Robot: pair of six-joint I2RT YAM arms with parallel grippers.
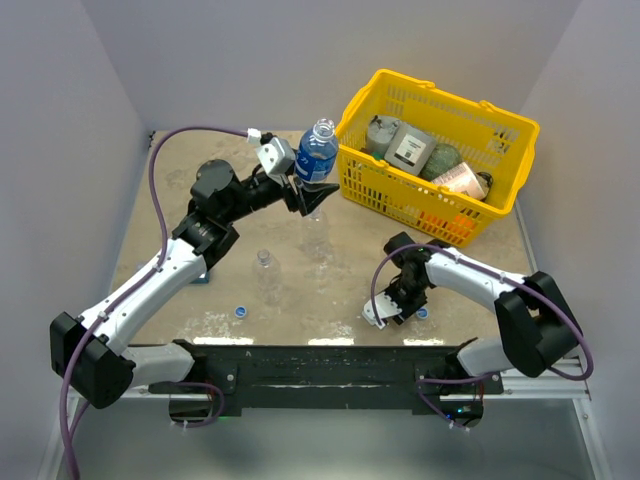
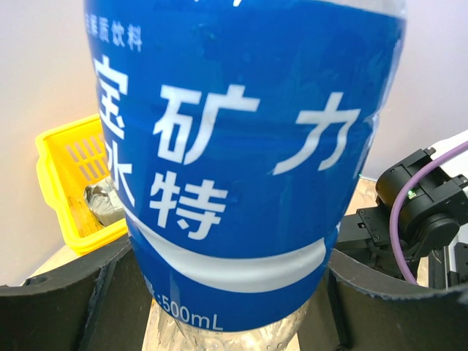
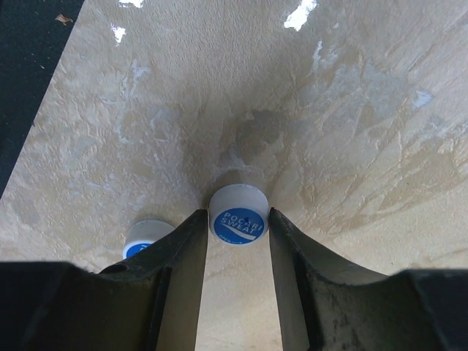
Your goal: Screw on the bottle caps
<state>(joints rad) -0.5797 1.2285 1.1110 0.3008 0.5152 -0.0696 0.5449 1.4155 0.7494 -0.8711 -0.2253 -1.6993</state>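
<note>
- No cap is seen screwed on; the task is judged to be at its start, with all the capping left to do.
- Labelled bottle (image 1: 317, 150) is held upright above the bench (image 1: 330, 285), near the back edge and just beside the basket (image 1: 358, 100). Its neck looks open.
- Left gripper (image 1: 308, 190) is clamped on that bottle's lower body, with a finger seen on each side in the wrist view.
- Right gripper (image 3: 238, 213) is down on the bench near the front edge. It is closing around a cap (image 3: 238, 214) from both sides, and the cap sits flat on the bench, not lifted.
- A second cap (image 3: 146, 238) lies just beside it, half hidden by a finger.
- A third cap (image 1: 241, 311) lies near the front edge, on the left.
- A clear bottle (image 1: 266, 272) stands mid-bench, uncapped as far as can be told.
- Three bottles are made out for sure.
- The cap about to be gripped is hidden under the right gripper in the top view.
- The labelled bottle's neck is cut off in the left wrist view.
- How firmly the cap will be gripped cannot be judged.
</note>
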